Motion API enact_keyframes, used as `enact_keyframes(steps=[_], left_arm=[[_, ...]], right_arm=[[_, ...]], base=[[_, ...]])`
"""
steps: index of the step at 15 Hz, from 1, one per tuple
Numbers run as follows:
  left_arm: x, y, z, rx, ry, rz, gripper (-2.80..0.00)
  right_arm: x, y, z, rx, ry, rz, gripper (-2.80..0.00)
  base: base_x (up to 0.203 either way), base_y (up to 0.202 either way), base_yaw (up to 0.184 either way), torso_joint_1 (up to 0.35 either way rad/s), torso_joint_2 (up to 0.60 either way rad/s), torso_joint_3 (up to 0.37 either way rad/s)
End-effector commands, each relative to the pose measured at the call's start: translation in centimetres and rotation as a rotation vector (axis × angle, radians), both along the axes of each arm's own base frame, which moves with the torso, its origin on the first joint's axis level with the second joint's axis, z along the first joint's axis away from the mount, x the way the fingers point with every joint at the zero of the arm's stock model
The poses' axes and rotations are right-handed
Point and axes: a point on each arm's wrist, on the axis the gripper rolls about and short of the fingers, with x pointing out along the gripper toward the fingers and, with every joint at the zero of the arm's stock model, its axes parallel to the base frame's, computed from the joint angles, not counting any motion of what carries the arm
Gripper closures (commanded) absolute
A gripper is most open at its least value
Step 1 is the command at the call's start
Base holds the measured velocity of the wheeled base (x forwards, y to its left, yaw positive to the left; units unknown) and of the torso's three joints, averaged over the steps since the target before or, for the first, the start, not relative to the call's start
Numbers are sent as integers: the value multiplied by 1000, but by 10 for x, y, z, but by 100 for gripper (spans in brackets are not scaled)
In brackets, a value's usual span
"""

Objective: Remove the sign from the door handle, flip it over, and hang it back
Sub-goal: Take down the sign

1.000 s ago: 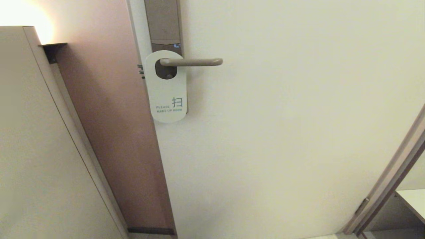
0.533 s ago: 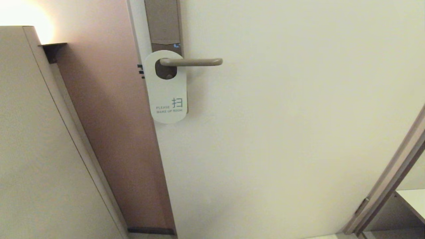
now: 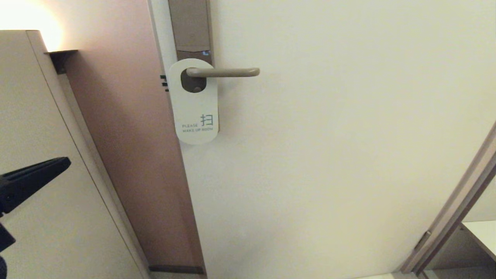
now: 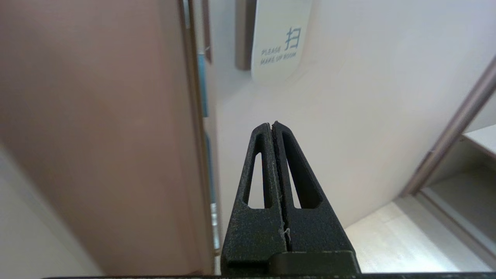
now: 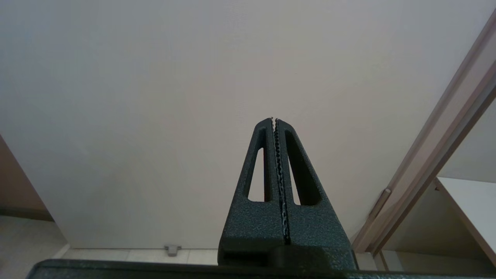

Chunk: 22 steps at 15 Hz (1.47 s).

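The flat white oblong sign (image 3: 195, 101) hangs on the slim beige lever door handle (image 3: 223, 72), upper centre. The left gripper (image 4: 272, 124), at the head view's lower left, has its jaws together. Removal seems unstarted; next it must open and reach the sign. The right gripper (image 5: 273, 120), jaws together, faces bare door.

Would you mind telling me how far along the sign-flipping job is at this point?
Nothing is done yet: the sign hangs on the door handle with its white "PLEASE MAKE UP ROOM" face outward. In hand: the left gripper, shut and empty, is low at the robot's left, well short of the sign. The right gripper is shut, facing the bare door. Left: lift the sign off, turn it over, rehang it.
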Motion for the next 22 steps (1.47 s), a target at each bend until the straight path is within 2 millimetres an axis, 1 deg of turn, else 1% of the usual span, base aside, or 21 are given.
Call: enact_keyframes(steps=[1, 4, 6, 8, 10, 13, 16, 19, 22], left_arm=[[26, -5, -4, 6, 69, -12, 0], [53, -11, 6, -8, 76, -85, 0], [65, -14, 13, -40, 85, -167, 0], [74, -16, 17, -65, 98, -214, 0], [78, -17, 15, -69, 114, -236, 0], [78, -18, 14, -100, 137, -271, 0], [81, -10, 17, -123, 141, -297, 0], [93, 3, 20, -142, 147, -325, 0], [108, 7, 21, -153, 164, -377, 0]], right_arm=[[0, 0, 0, -1, 0, 1, 0], [0, 0, 0, -1, 0, 1, 0], [0, 0, 0, -1, 2, 1, 0], [0, 0, 0, -1, 0, 1, 0], [0, 0, 0, -1, 1, 1, 0], [0, 0, 0, -1, 0, 1, 0], [0, 0, 0, -1, 0, 1, 0], [0, 0, 0, -1, 0, 1, 0], [0, 0, 0, -1, 1, 1, 0]], base=[[0, 0, 0, 0, 0, 0], [0, 0, 0, 0, 0, 0], [0, 0, 0, 0, 0, 0], [0, 0, 0, 0, 0, 0], [0, 0, 0, 0, 0, 0], [0, 0, 0, 0, 0, 0], [0, 0, 0, 0, 0, 0], [0, 0, 0, 0, 0, 0], [0, 0, 0, 0, 0, 0]])
